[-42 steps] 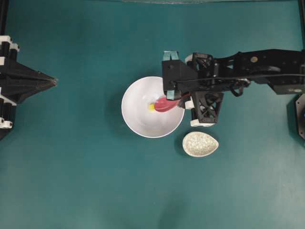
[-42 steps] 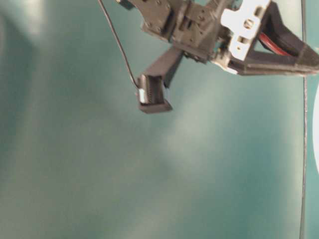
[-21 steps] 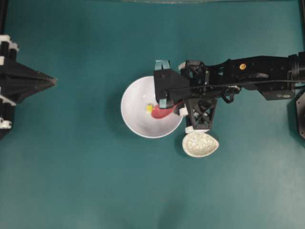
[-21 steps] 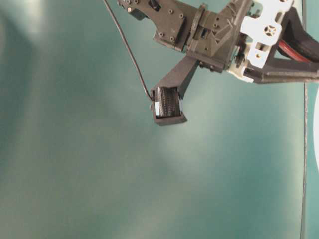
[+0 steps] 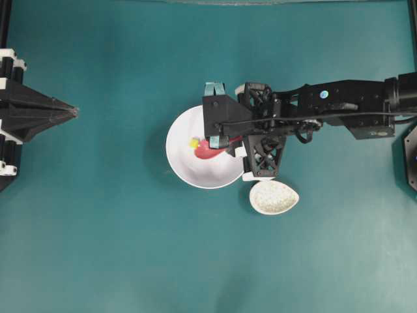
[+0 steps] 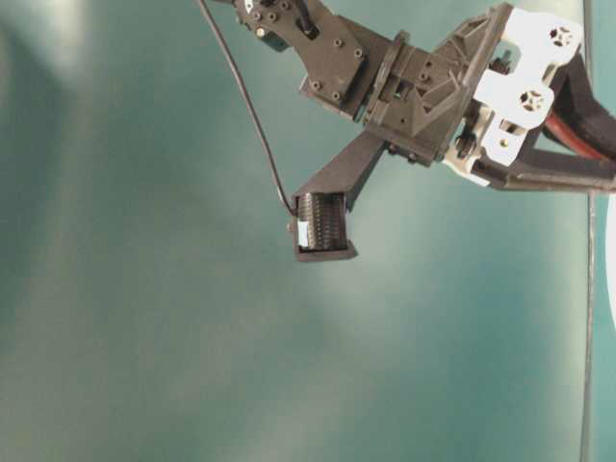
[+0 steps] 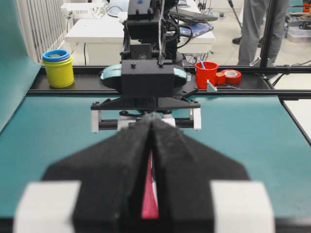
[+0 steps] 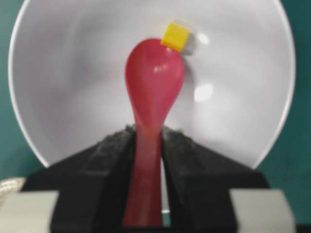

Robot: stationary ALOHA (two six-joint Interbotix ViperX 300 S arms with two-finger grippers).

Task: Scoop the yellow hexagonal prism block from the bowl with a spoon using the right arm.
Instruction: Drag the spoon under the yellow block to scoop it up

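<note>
The right gripper [image 8: 146,145] is clamped on the handle of the red-pink spoon [image 8: 153,85], its two black fingers [image 8: 109,155] pressing the handle from either side. The spoon's oval scoop reaches out ahead of the fingertips into the white bowl [image 8: 63,58]. The yellow hexagonal prism block [image 8: 175,36] sits at the far tip of the scoop, touching its rim rather than lying inside it, against the bowl's inner surface.

From overhead, the right gripper [image 5: 218,138] hangs over the right part of the bowl [image 5: 182,166], with the spoon [image 5: 207,152] pointing left and the block [image 5: 193,142] just beyond the scoop's end. The right arm [image 5: 339,107] stretches in from the right edge. A speckled off-white spoon rest [image 5: 274,197] lies on the teal table [image 5: 98,228] just beside the bowl's lower right.

The left gripper [image 5: 73,112] is well apart at the left edge, its fingers [image 7: 121,165] together, holding nothing.
</note>
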